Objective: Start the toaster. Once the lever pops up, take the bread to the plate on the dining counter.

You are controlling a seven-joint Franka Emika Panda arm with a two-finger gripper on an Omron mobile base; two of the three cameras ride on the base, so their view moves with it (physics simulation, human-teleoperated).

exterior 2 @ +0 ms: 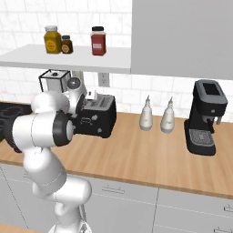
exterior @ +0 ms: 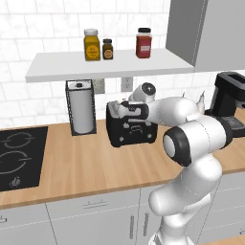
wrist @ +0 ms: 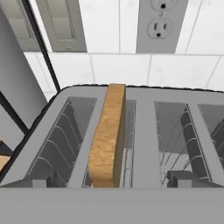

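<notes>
Gripper [wrist: 116, 177] jaws apart, straddling the bread [wrist: 108, 135] upright in the toaster's [exterior: 130, 128] second slot from the left, lined up to grab.

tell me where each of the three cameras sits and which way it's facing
Left base view: behind the arm on its left, looking forward and down at the counter; the white arm rises lower right, reaching to the toaster.
Right base view: behind on the right, same counter; the arm rises lower left, reaching to the toaster.
Hand view: on the hand, looking down into the toaster slots at the bread, with the open claw at its bottom.
Shared: both base views show the toaster and shelf jars.
</notes>
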